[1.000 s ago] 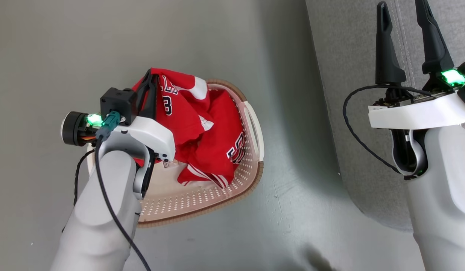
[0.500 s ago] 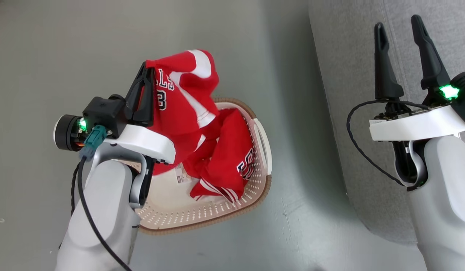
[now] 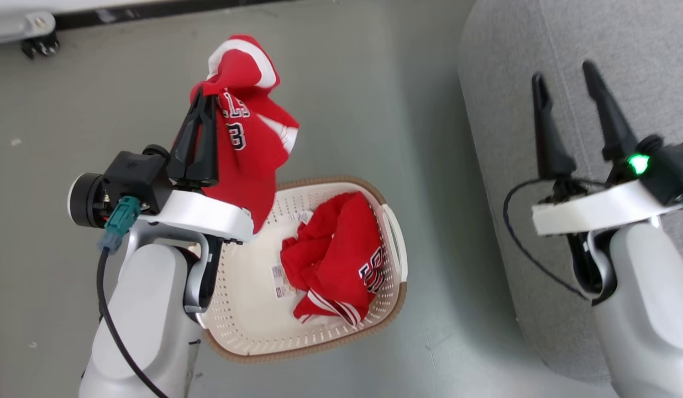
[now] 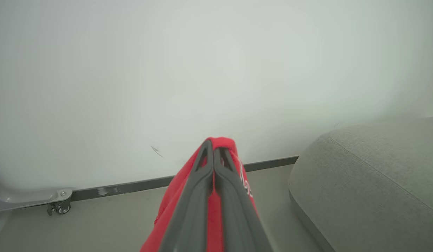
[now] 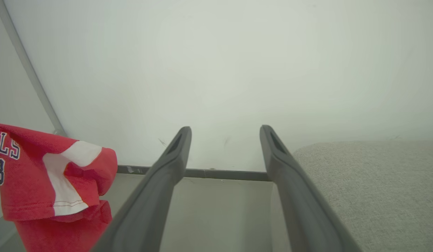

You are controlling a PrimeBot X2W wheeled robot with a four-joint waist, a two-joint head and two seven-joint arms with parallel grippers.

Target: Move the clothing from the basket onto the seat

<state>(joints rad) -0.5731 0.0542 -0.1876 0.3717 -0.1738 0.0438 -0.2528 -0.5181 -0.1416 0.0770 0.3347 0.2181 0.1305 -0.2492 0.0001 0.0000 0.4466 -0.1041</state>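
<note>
- Head view: the left tool (image 3: 203, 102) is clenched on a red jersey (image 3: 247, 149), its two dark fingers pressed together on a fold near the top of the cloth.
- The red jersey hangs from that pinch above the far rim of the basket (image 3: 247, 309). A white trim band shows at its top and a navy "3" faces the camera.
- A second jersey (image 3: 333, 265) lies crumpled in the right half of the basket, beside a paper label (image 3: 280, 280) on the basket's bottom.
- The basket stands on the grey floor (image 3: 374, 83), near the seat (image 3: 507, 83) but apart from it.
- The right tool (image 3: 562, 72) is released, with its fingers spread and nothing between them, and it is over the seat's edge.
- Left wrist view: the left tool (image 4: 213, 148) shows both fingers closed tip to tip, with the red jersey (image 4: 167, 210) draped on either side of them. The seat (image 4: 370, 182) is at the right, and a pale wall (image 4: 216, 70) is behind.
- Right wrist view: the right tool (image 5: 226, 129) stands wide apart and holds nothing. The red jersey (image 5: 27, 175) hangs at the left edge, well apart from the fingers, and the seat (image 5: 370, 182) is at the lower right.
</note>
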